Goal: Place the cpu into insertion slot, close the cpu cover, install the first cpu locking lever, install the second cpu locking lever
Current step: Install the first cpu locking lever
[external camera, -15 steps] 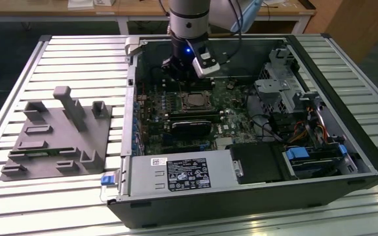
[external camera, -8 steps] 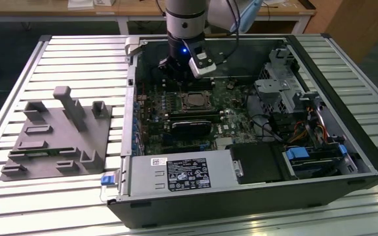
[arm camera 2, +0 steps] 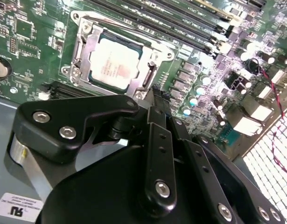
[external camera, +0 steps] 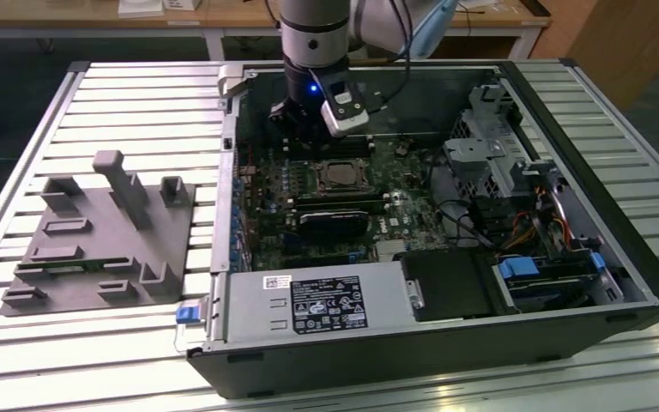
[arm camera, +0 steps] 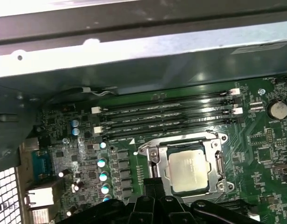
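The cpu (arm camera 2: 116, 63) is seated flat in the insertion slot (arm camera 2: 106, 85), inside the open computer case (external camera: 444, 343) on the slatted counter (external camera: 135, 103). The cpu cover (arm camera 2: 80, 46) lies down over it, framing its silvery top. The end effector (arm camera 2: 158, 95) is held low just beside one corner of the socket, its fingers drawn together with nothing gripped. A thin locking lever (arm camera: 180, 140) runs along the socket edge nearest the memory slots (arm camera: 166, 116); whether it is latched cannot be told. The step in hand is judged to be the lever work. The push should be applied at the lever's free end only, slowly, with the lever guided sideways under its hook. The capacitors (arm camera 2: 199, 91) nearby should be kept clear, and no load should be put on the cover.
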### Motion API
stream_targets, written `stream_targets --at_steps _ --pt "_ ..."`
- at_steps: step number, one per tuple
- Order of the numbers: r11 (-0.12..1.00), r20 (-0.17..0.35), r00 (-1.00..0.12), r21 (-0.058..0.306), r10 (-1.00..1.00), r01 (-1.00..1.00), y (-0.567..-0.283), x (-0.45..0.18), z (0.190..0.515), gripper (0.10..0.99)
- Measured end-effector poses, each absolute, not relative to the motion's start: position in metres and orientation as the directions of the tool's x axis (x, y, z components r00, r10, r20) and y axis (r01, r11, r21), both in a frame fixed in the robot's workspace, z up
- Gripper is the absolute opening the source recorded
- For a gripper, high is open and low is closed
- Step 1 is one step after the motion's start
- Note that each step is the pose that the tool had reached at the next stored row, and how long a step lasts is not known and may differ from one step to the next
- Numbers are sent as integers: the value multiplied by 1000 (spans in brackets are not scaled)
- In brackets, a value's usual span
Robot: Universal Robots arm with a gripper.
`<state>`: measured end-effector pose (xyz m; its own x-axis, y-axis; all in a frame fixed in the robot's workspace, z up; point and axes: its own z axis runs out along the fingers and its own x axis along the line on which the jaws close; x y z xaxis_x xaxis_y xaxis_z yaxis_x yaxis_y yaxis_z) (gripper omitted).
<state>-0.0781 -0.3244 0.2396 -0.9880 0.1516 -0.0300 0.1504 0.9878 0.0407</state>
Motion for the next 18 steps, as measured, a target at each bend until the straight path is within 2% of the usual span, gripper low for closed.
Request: stream_targets --at_steps 12,18 --pt "988 -29 -988 43 152 150 -325 -89 240 106" --pt "984 -21 -988 100 153 150 -325 -92 240 106"
